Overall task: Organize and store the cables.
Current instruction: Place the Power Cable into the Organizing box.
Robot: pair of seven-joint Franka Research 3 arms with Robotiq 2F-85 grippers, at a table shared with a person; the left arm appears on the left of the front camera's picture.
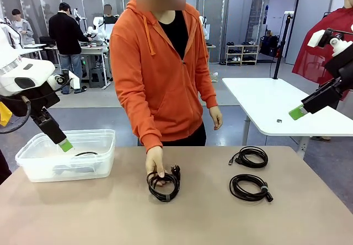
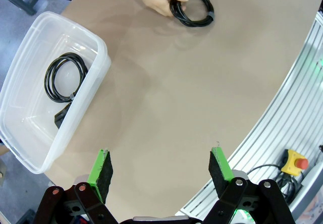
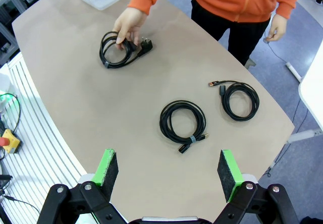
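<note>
Fingers [image 2: 102, 169] wide, empty on left gripper [image 2: 160, 158], right gripper [image 3: 167, 159], person's hand [image 1: 155, 159] on mid-table cable [image 1: 165, 196], two cables [image 3: 165, 122] by right edge, fourth cable [image 2: 49, 78] in left-edge clear bin [image 1: 38, 168].

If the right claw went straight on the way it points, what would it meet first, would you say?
Most likely the table, at or just beside the middle coiled cable; depth is hard to judge.

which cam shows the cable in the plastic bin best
The left wrist view: it looks down into the clear bin, so the whole coiled cable and its plug show. The front view gives a dark arc through the bin's wall. In the right wrist view the bin sits at the top edge, the cable barely visible.
</note>
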